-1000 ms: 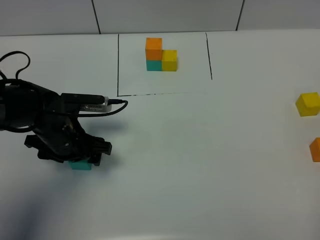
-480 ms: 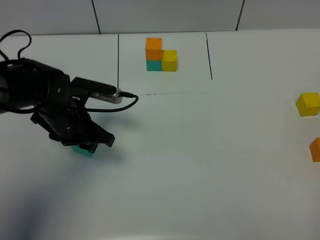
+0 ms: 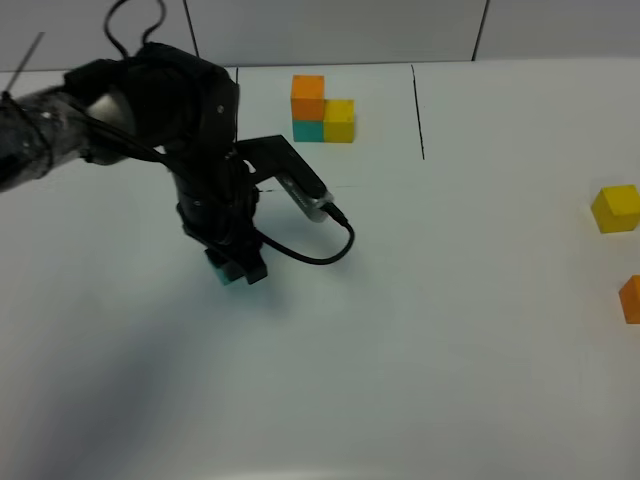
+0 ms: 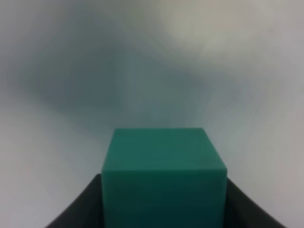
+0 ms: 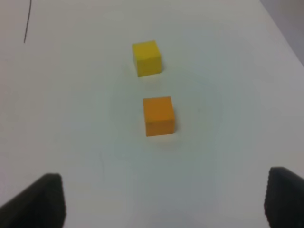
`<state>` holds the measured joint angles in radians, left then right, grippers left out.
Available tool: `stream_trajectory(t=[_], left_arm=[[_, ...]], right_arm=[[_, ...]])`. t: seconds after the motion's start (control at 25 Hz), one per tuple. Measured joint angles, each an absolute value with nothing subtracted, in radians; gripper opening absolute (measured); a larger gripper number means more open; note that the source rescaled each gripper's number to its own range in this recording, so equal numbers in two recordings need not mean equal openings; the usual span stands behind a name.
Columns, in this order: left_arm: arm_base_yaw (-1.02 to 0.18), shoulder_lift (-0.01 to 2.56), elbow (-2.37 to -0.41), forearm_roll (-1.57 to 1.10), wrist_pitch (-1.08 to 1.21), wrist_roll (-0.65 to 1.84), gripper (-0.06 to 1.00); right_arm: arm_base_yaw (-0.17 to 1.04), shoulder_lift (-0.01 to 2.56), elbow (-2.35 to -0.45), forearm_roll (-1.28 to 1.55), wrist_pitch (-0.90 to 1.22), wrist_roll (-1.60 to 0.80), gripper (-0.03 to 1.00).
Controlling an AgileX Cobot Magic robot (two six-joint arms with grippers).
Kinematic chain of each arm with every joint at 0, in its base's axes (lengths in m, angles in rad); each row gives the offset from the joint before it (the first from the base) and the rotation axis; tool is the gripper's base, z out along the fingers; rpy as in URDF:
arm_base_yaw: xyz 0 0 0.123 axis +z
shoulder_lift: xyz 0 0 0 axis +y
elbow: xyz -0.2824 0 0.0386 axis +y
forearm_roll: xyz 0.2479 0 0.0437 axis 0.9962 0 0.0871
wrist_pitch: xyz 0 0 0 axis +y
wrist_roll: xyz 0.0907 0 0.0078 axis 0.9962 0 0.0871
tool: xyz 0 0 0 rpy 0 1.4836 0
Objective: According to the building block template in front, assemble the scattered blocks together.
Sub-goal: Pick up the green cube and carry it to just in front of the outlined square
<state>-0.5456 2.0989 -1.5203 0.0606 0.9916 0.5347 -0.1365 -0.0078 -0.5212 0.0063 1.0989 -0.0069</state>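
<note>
Bright even light, soft shadows, wrist blur

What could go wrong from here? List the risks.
The teal cube, clamped in the left gripper, may slip or twist when set down.
The arm's loose cable might sweep the building block template.
The yellow cube and orange cube lie close; the right gripper may nudge one grabbing the other.
</note>
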Motion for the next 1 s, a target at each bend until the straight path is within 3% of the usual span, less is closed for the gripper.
stream_trajectory(t=[0.4,1.0], left_arm=[[-0.683,2.33,-1.899,0.065,1.086,0.763,0.0],[-0.731,2.35,-1.924,-0.038,1.032,0.891,0.0]], right_arm=[[-0.136,-0.008,-0.521,0.006,1.099,-0.007,0.76],[-0.136,-0.008,-0.521,0.006,1.099,-0.007,0.76]])
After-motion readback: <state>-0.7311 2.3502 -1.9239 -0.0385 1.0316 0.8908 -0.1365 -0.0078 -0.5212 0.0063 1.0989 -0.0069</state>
